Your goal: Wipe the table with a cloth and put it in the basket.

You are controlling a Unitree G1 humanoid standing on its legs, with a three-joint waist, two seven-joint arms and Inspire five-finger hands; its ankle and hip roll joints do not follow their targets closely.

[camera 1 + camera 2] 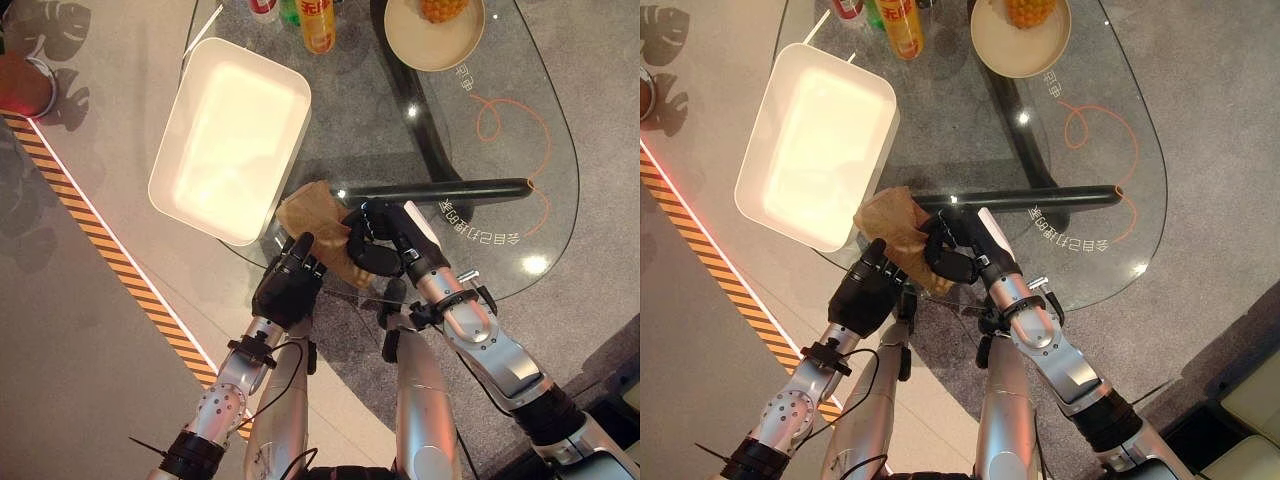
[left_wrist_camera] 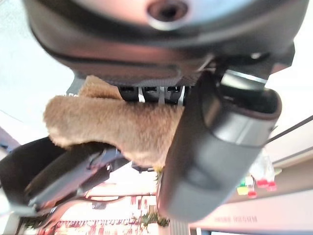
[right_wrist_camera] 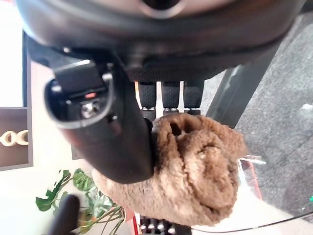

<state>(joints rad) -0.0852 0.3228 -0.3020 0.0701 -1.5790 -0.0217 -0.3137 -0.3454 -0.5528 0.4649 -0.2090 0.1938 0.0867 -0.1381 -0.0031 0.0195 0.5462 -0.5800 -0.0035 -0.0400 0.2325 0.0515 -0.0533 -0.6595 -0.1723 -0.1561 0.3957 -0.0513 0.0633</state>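
The glass counter (image 1: 520, 130) is see-through, so the floor and a dark bar (image 1: 440, 189) show through or on it; whether the bar lies on top of the glass or beneath it cannot be told. The far edge of the counter is cut off at the top of both eye views.

The white basket (image 1: 232, 135) sits at the counter's left side, its near left corner hanging past the glass edge. Its inside is washed out by bright light, so nothing can be made out in it.

A cream bowl (image 1: 435, 35) stands at the far side, cut by the upper frame edge, with something yellow in it that is too cropped to name. Bottles (image 1: 317, 22) stand beside it, only their lower parts in view.

The brown cloth (image 1: 315, 225) is held up above the near edge of the counter, just beside the basket's near right corner, bunched between the two hands. Part of it is covered by them.

The right robot hand (image 1: 385, 240) is curled round the cloth; in its wrist view the thumb and fingers close over the fuzzy wad (image 3: 200, 171).

The left robot hand (image 1: 290, 280) is at the cloth's near left edge; its wrist view shows the cloth (image 2: 117, 129) between its open thumb and fingers.
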